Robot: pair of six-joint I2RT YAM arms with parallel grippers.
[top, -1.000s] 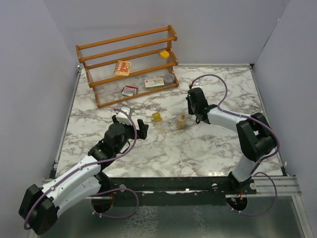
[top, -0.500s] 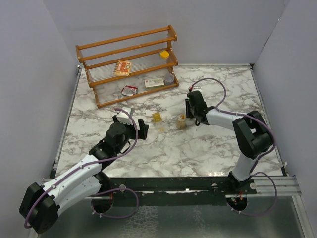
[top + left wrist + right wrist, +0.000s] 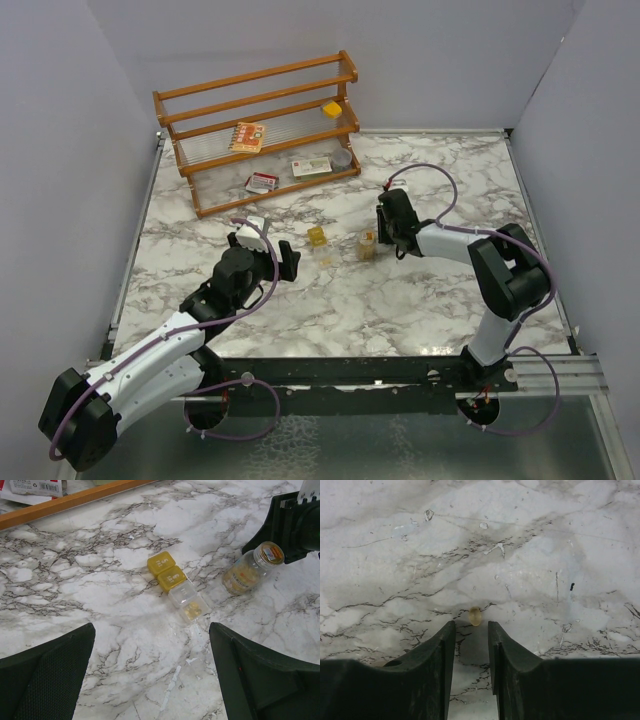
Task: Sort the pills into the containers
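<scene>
A single pale yellow pill (image 3: 475, 616) lies on the marble just beyond the tips of my right gripper (image 3: 471, 626). Its jaws stand a little apart with nothing between them. From above, my right gripper (image 3: 384, 231) sits just right of the round amber jar (image 3: 366, 245), which holds pills (image 3: 243, 575). The squarish yellow box (image 3: 167, 572) lies at mid-table (image 3: 316, 236), with two lids down and its clear compartments (image 3: 190, 603) open, pills inside. My left gripper (image 3: 151, 630) hovers wide open and empty to the left of the box (image 3: 287, 259).
A wooden rack (image 3: 262, 130) stands at the back left, holding flat card packets (image 3: 247, 136), a yellow item (image 3: 331, 109) and a round grey tin (image 3: 342, 157). Grey walls close in the marble table (image 3: 400, 300) on three sides.
My right gripper has shifted slightly toward the near edge beside the jar, and its jaws have parted a little. The left arm has barely moved.
</scene>
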